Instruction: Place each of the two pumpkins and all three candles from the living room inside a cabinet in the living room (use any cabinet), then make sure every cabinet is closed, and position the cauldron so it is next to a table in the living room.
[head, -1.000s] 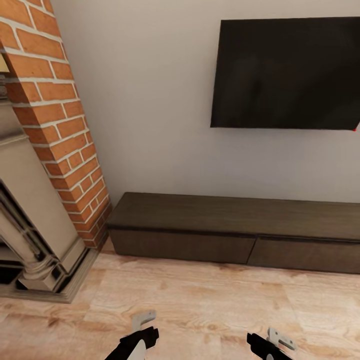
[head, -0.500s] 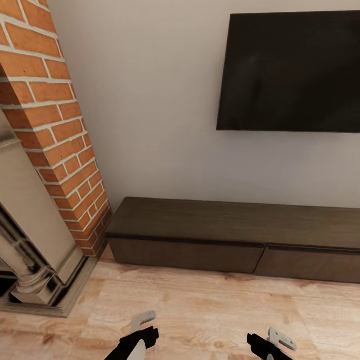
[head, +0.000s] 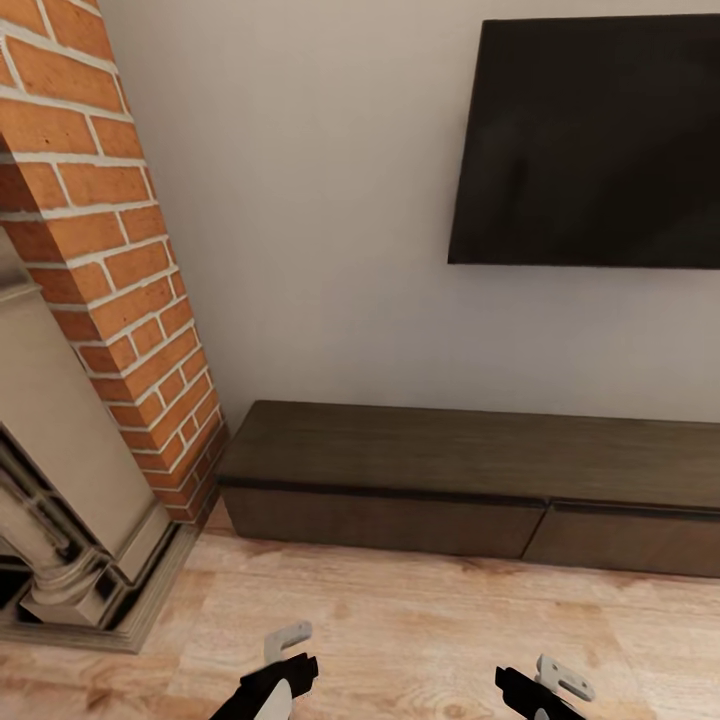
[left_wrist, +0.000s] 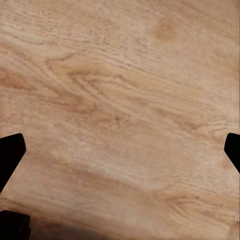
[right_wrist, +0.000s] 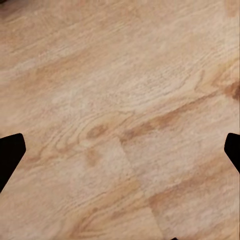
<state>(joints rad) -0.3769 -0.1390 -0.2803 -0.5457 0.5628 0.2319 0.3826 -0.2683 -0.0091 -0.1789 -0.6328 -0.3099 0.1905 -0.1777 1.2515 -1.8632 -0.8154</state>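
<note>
Head view, left to right. A stone fireplace surround (head: 60, 500), cut off at the frame's left edge, stands against a brick chimney (head: 110, 260) that runs out of the top. Beside the bricks, the cabinet (head: 470, 470) lies along the white wall (head: 320, 200); both visible fronts sit flush and shut, and its right end is cut off. Above it hangs a dark screen (head: 590, 145), clipped at the right. Wood floor (head: 420, 620) lies between cabinet and robot, bare. At the bottom edge only the arm ends show.

Left wrist view: the left gripper (left_wrist: 120, 155) has its fingers (left_wrist: 10, 152) spread wide over bare floor. Right wrist view: the right gripper (right_wrist: 120, 155) likewise, fingers (right_wrist: 10, 150) far apart, pinching nothing.
</note>
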